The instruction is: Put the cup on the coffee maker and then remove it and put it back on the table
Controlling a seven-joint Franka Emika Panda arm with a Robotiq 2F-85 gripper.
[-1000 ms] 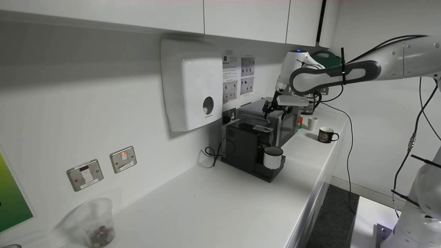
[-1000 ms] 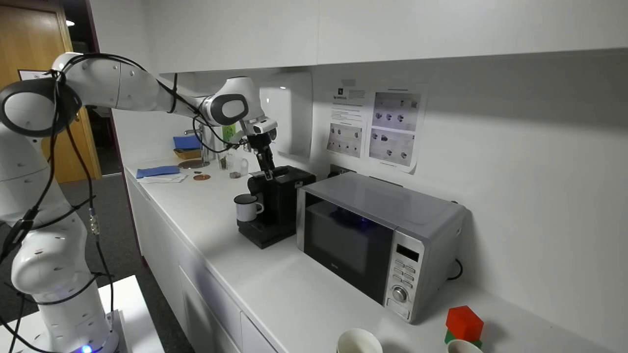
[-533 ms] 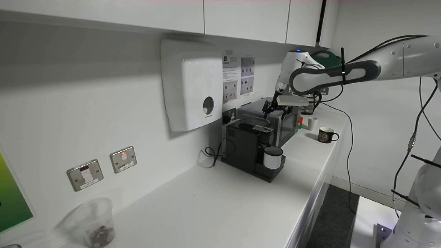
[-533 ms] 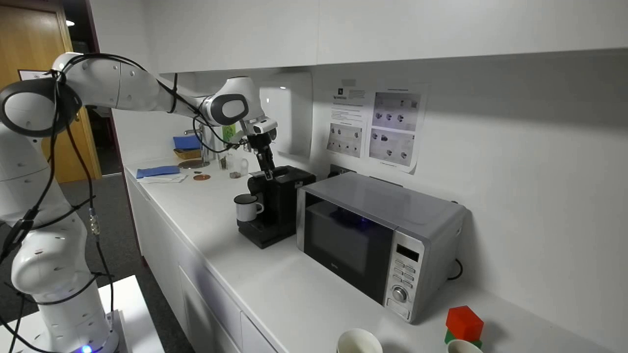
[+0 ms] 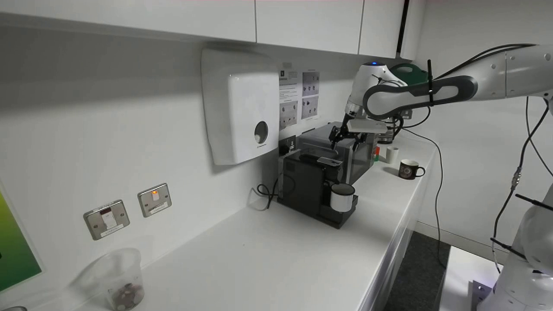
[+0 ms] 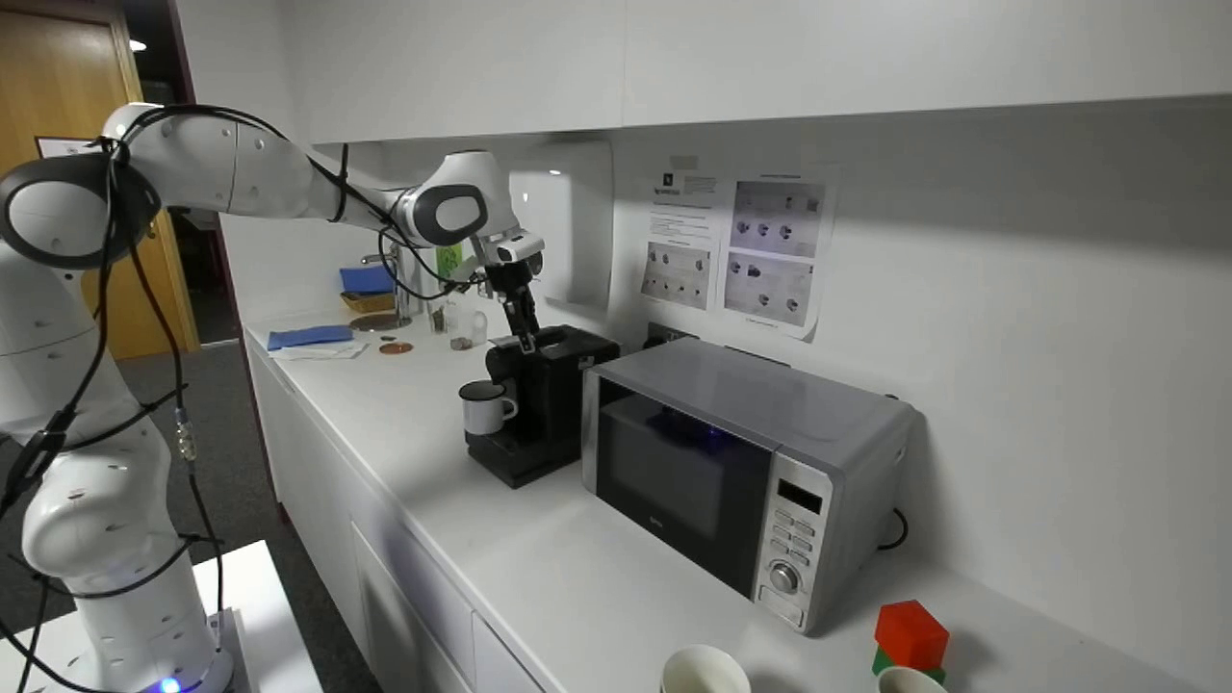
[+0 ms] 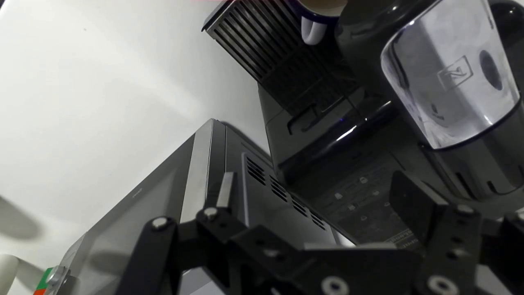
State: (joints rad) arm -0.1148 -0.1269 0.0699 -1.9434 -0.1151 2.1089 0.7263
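Note:
The cup (image 5: 342, 198), white with a dark rim, stands upright on the front drip tray of the coffee maker (image 5: 302, 185). Its handle (image 6: 509, 408) points toward the microwave, and in the wrist view only part of the cup (image 7: 314, 30) shows at the top edge. My gripper (image 5: 344, 145) hangs above and beside the machine's head, higher than the cup and apart from it. In the wrist view the gripper (image 7: 317, 188) is wide open with nothing between its fingers; behind the gap lie the coffee maker's side and the microwave. The white table (image 6: 577, 549) carries all this.
A grey microwave (image 6: 751, 380) stands right beside the coffee maker. Farther along are a dark mug (image 5: 408, 169), a white cup-like vessel (image 5: 392, 154) and a red block (image 6: 911, 635). A clear container (image 5: 123, 276), a wall dispenser (image 5: 246, 103) and overhead cupboards (image 5: 309, 21) are also around.

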